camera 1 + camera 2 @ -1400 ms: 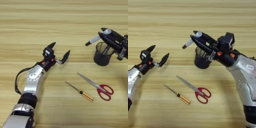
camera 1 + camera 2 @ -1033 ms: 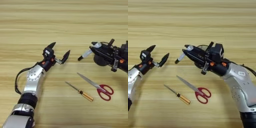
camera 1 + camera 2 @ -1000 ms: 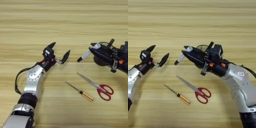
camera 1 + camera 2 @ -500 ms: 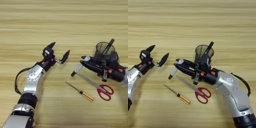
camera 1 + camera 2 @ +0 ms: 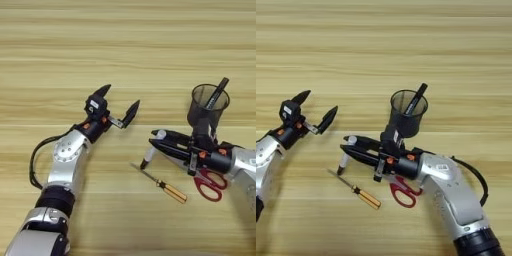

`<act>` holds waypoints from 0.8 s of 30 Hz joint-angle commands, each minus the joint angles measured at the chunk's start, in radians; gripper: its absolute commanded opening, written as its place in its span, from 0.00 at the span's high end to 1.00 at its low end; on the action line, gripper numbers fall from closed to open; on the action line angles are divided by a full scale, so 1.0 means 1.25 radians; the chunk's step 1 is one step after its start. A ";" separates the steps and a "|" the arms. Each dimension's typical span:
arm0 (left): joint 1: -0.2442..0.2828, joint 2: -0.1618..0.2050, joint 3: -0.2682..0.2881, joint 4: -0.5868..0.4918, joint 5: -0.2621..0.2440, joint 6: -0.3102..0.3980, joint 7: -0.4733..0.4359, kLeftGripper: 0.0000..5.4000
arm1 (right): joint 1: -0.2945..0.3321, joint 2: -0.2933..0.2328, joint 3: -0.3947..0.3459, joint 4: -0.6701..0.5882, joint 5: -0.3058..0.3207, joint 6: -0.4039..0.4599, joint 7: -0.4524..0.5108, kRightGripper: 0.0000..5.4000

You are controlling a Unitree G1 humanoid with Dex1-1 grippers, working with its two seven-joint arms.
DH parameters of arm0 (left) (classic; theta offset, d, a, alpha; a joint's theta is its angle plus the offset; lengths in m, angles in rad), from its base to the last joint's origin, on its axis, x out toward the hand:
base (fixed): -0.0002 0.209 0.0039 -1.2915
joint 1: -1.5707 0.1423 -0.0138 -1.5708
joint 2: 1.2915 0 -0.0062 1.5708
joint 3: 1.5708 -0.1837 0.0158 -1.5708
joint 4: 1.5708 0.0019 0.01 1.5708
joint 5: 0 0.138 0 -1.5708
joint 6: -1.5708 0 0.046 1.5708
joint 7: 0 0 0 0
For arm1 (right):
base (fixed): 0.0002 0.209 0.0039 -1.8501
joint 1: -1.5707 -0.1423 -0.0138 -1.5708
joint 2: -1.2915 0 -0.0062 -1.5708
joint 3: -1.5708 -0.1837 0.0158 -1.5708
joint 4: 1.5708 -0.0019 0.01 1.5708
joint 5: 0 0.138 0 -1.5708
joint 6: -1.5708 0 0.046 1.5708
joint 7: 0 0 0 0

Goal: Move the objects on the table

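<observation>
Wood-grain table (image 5: 125, 45): right gripper (image 5: 156, 141) clamps white marker (image 5: 151, 152) tip-down for placement near screwdriver (image 5: 162, 184); left gripper (image 5: 119, 104) idles spread wide.

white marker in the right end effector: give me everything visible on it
The white marker has a pale, plastic-looking body with a dark tip at its lower end and a light rounded cap end on top. The right end effector is shut on its upper part, black fingers either side. It hangs steeply tilted, tip down toward the table, beside the shaft tip of the screwdriver; contact with the wood cannot be told.
</observation>
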 commanded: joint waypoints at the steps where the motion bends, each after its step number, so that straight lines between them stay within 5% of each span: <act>1: -0.009 -0.001 0.001 0.004 0.008 -0.009 0.004 0.00 | -0.007 0.001 -0.010 0.015 -0.013 -0.008 -0.004 0.86; 12: -0.009 -0.001 0.001 0.004 0.008 -0.009 0.004 0.00 | 0.001 -0.003 -0.009 0.054 -0.032 -0.031 -0.004 0.86; 24: -0.013 -0.002 0.001 0.008 0.010 -0.009 0.006 0.00 | 0.053 -0.057 -0.040 0.106 -0.070 -0.067 0.000 0.86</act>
